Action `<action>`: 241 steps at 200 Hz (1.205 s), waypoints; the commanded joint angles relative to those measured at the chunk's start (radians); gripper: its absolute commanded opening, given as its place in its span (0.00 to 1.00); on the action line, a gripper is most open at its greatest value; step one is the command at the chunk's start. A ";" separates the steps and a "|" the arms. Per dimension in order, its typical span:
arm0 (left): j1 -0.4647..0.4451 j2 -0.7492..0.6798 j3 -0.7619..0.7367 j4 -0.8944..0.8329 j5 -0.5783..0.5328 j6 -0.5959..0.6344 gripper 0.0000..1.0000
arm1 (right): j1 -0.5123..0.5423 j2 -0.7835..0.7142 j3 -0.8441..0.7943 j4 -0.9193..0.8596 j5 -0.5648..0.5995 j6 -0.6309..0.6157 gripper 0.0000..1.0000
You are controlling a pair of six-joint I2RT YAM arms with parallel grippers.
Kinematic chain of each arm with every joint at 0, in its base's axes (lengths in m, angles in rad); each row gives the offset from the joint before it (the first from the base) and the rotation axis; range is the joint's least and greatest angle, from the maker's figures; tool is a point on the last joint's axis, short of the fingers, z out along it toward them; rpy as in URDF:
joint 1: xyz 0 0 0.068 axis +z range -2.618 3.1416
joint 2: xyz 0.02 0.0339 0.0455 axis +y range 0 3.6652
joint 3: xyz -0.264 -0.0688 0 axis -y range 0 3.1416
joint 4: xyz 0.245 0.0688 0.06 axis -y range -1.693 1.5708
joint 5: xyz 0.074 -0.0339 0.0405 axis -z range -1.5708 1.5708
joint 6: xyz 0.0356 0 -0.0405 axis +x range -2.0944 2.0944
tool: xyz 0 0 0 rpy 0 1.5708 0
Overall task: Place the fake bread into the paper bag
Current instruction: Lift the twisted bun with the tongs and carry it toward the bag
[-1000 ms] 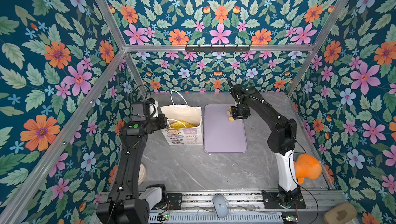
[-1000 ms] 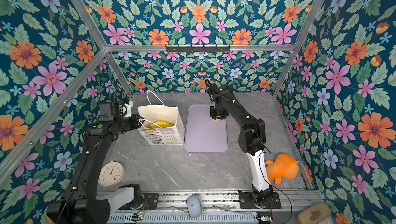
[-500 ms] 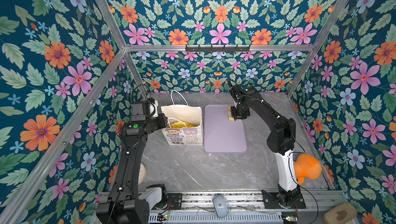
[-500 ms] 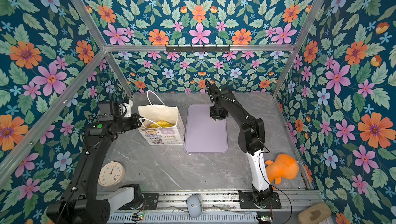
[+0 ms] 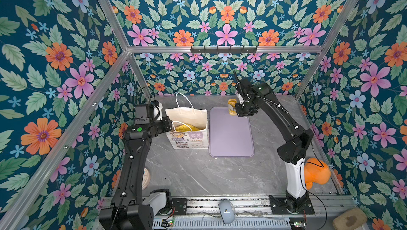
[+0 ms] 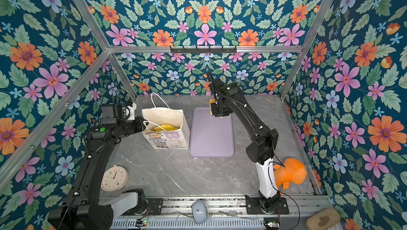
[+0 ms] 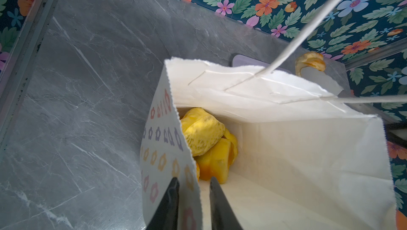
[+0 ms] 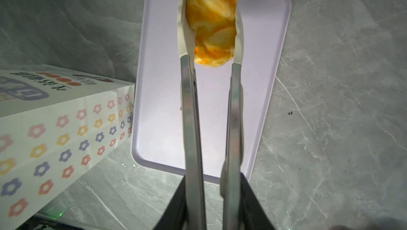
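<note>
Aloft, the right gripper (image 8: pixel 211 192) clamps tongs (image 8: pixel 189 112) pinching the braided pastry (image 8: pixel 212 19) over the far end of the lilac tray (image 5: pixel 231 134); the left gripper (image 7: pixel 193 179) nips the wall of the paper bag (image 5: pixel 187 116), beside that tray. Bag print reads "KEEP SMILE"; fake bread (image 7: pixel 202 134) lies inside.

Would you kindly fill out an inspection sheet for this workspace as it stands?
Surface: grey marble tabletop, lilac tray on it.
Job's things: paper bag upright, yellow breads inside; braided pastry in tongs above tray's far edge.
Clutter: clock front-left; orange plush beside right arm's base.
Grippers: left tool astride bag wall, grip unclear; right tool shut on tongs.
Cables: black hose along right arm.
Surroundings: floral walls, hook rail.
</note>
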State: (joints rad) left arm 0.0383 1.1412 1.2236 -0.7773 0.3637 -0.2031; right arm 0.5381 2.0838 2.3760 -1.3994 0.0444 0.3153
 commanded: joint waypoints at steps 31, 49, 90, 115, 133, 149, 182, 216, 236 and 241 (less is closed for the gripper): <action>-0.002 -0.002 0.013 0.015 0.000 -0.001 0.26 | 0.050 -0.056 0.099 -0.064 -0.026 -0.070 0.18; -0.003 -0.005 0.016 0.010 -0.002 -0.001 0.26 | 0.079 -0.060 0.164 -0.100 -0.043 -0.119 0.18; -0.003 -0.004 0.022 0.007 -0.003 0.000 0.26 | 0.100 -0.117 0.243 -0.109 -0.169 -0.206 0.18; -0.003 -0.002 0.032 0.002 -0.012 0.001 0.26 | 0.100 -0.171 0.215 -0.061 -0.247 -0.238 0.18; -0.003 0.000 0.043 -0.004 -0.022 0.005 0.26 | 0.099 -0.191 0.207 -0.037 -0.287 -0.251 0.18; -0.003 0.005 0.054 -0.016 -0.060 0.010 0.26 | 0.099 -0.200 0.207 -0.022 -0.326 -0.261 0.18; -0.003 0.028 0.082 -0.063 -0.160 0.027 0.26 | 0.100 -0.211 0.193 0.028 -0.454 -0.267 0.17; -0.003 0.031 0.088 -0.063 -0.205 0.032 0.26 | 0.102 -0.240 0.147 0.094 -0.514 -0.269 0.17; -0.003 0.035 0.088 -0.063 -0.202 0.044 0.26 | 0.103 -0.245 0.125 0.123 -0.544 -0.259 0.17; -0.003 0.038 0.089 -0.062 -0.200 0.046 0.26 | 0.103 -0.244 0.124 0.127 -0.553 -0.258 0.17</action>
State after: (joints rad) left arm 0.0330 1.1736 1.3071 -0.8291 0.1883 -0.1787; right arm 0.6392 1.8481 2.5118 -1.3548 -0.4309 0.0650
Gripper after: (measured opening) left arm 0.263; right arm 0.301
